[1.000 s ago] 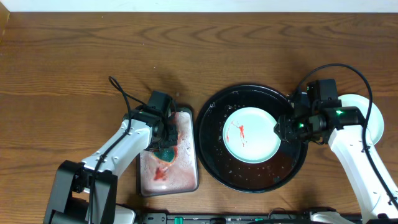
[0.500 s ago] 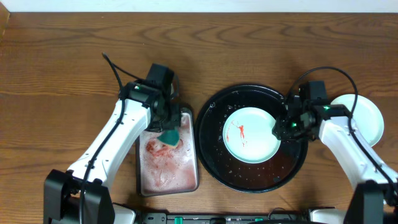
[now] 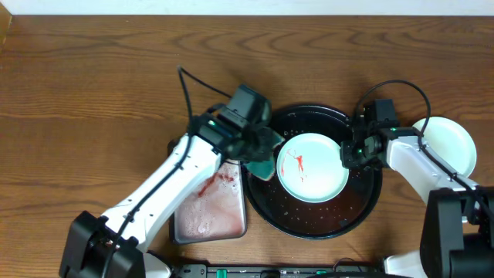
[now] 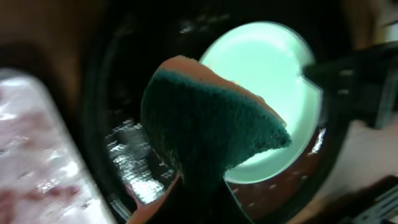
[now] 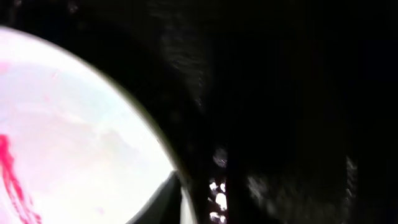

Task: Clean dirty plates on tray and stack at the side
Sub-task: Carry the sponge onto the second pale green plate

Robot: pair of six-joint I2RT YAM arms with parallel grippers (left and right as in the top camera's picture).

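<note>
Wooden table [image 3: 85, 77] | left tool [image 3: 261, 148] clenched on sponge [image 4: 211, 124] | right tool [image 3: 349, 157] at plate [image 3: 316, 174] rim, grip unclear

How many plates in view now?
2. A smeared plate lies in the black tray; a second plate sits on the table right of it, partly under the right arm. Another may hide beneath it.

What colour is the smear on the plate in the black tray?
Red; the smear shows best in the overhead view.
</note>
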